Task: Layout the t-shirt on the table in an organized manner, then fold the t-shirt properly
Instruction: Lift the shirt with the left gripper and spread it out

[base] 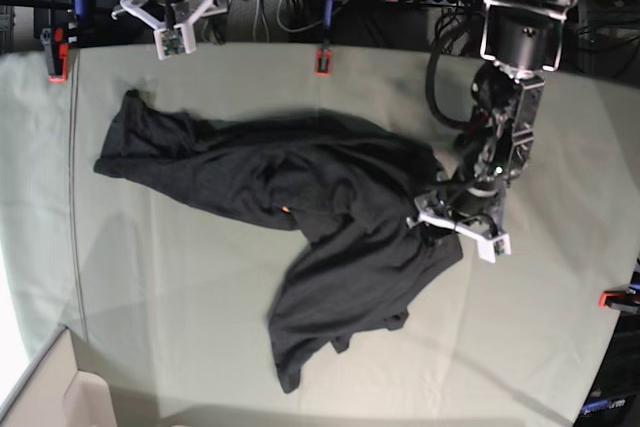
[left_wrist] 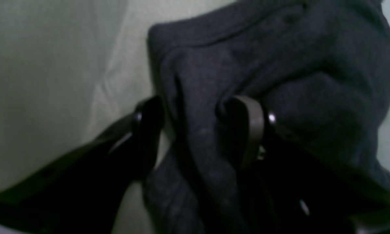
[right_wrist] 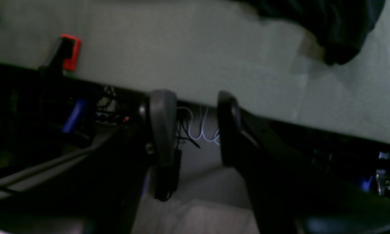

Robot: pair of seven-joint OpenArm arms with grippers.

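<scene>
T-shirt: one, dark charcoal, soft cotton, lying crumpled in the middle of the worktop, one part stretched toward the base view's left edge, another trailing to the near edge in a narrow tail. A tiny spot of orange shows on it near its middle.

Worktop: covered in pale grey-green cloth with faint creases. Red clamps grip its edges; three show in the base view, one at the far edge above the t-shirt, one at the far left corner, one at the right edge.

Left hand: down at the t-shirt's right edge. In the left wrist view a thick fold of the dark knit sits between its two fingers, which are closing on it from both sides.

Right hand: beyond the worktop's far edge, well apart from the t-shirt, fingers moderately parted with nothing between them.
</scene>
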